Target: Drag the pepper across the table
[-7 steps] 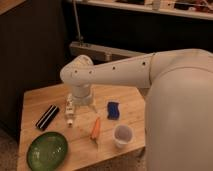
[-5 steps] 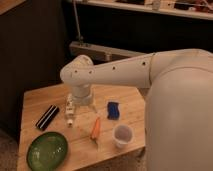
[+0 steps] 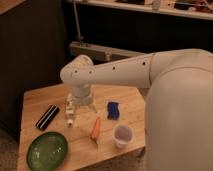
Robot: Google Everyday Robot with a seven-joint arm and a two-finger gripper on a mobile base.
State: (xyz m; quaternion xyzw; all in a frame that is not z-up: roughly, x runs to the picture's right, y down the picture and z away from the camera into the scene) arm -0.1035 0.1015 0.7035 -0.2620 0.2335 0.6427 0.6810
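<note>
This is looking like a robotics test room rather than a home. A dark partition [image 3: 30,45] is standing at nine o'clock, a grey metal rail [image 3: 100,50] is running along the back at twelve, and a cluttered ledge [image 3: 150,7] is showing above it. The gripper [image 3: 84,104] is hanging over the middle of the small wooden table [image 3: 37,100].

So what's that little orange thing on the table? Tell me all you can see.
That is the pepper: small, slim, orange-red and tapered, with a darker tip at its near end. It lies flat on the wooden table, beside a white cup. The gripper hangs just beyond its far end; only the table seems to touch it.
</note>
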